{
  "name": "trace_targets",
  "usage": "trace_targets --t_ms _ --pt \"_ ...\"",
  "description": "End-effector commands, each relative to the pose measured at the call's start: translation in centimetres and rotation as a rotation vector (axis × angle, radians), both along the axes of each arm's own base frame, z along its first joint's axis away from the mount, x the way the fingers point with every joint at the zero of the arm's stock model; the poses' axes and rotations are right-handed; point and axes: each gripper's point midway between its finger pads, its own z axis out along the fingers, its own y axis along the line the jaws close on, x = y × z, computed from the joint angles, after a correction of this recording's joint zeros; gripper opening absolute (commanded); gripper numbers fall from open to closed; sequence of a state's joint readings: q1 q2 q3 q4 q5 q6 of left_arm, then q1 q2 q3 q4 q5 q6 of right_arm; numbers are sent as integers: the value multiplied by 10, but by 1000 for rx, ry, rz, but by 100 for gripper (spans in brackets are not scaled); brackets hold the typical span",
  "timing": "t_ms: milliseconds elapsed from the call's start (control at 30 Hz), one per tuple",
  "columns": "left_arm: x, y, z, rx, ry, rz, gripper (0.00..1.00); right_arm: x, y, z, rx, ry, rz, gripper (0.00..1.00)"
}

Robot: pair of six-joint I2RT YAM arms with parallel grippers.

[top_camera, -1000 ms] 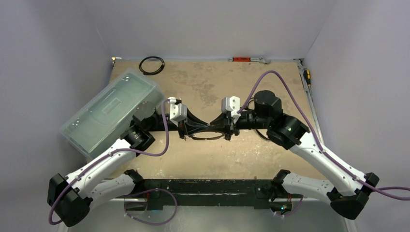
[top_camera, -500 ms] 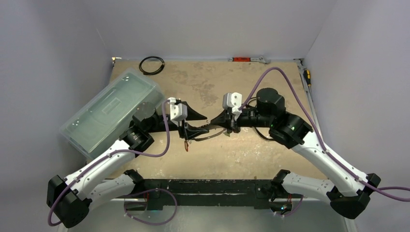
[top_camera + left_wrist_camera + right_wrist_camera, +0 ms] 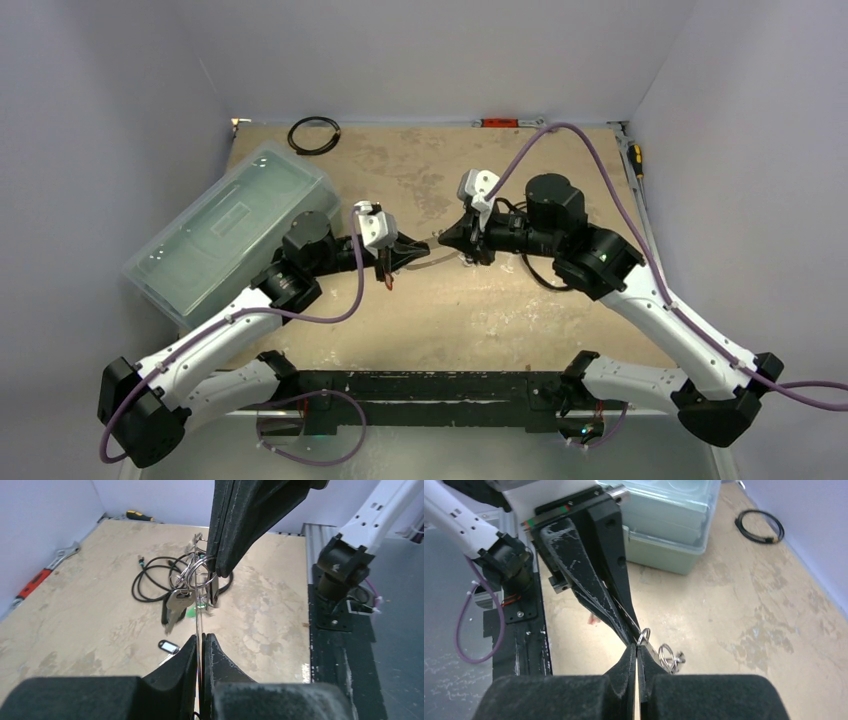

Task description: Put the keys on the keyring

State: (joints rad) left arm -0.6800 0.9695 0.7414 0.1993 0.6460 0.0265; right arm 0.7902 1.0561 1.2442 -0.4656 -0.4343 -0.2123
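My left gripper point(image 3: 418, 250) and right gripper point(image 3: 447, 240) meet tip to tip above the table's middle. Both are shut on the keyring point(image 3: 432, 262), a thin silvery hoop seen almost edge-on from the left wrist. In the left wrist view the left gripper point(image 3: 201, 639) pinches the hoop's wire point(image 3: 199, 615), which runs up to the right fingers point(image 3: 240, 520). Keys point(image 3: 175, 607) on small split rings and a green tag point(image 3: 191, 612) hang there. A red tag point(image 3: 388, 282) dangles below. The right gripper point(image 3: 637, 649) is shut, with a small ring point(image 3: 644, 635) at its tips.
A key with a black-rimmed white tag point(image 3: 167, 646) lies on the table under the hoop. A loose black cable point(image 3: 150, 577) lies beyond it. A clear plastic box point(image 3: 230, 230) stands at the left. A black coiled cable ring point(image 3: 313, 134), a red-handled wrench point(image 3: 515, 123) and a screwdriver point(image 3: 633, 158) lie by the walls.
Both grippers moved up the table. The hoop, seen as a flat loop between them a second ago, still shows as a loop from above. The red tag moved with the left gripper.
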Motion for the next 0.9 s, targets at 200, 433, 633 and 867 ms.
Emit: trace_targets --t_ms 200,433,633,867 --pt "34 17 18 -9 -110 213 0 11 7 7 77 289 -184 0" --pt "34 24 17 9 -174 232 19 18 18 1 11 453 -239 0" --pt "11 20 18 -2 -246 128 50 4 22 -4 -61 519 -168 0" --pt "-9 8 13 -11 -237 -8 52 -8 28 -2 -66 561 -84 0"
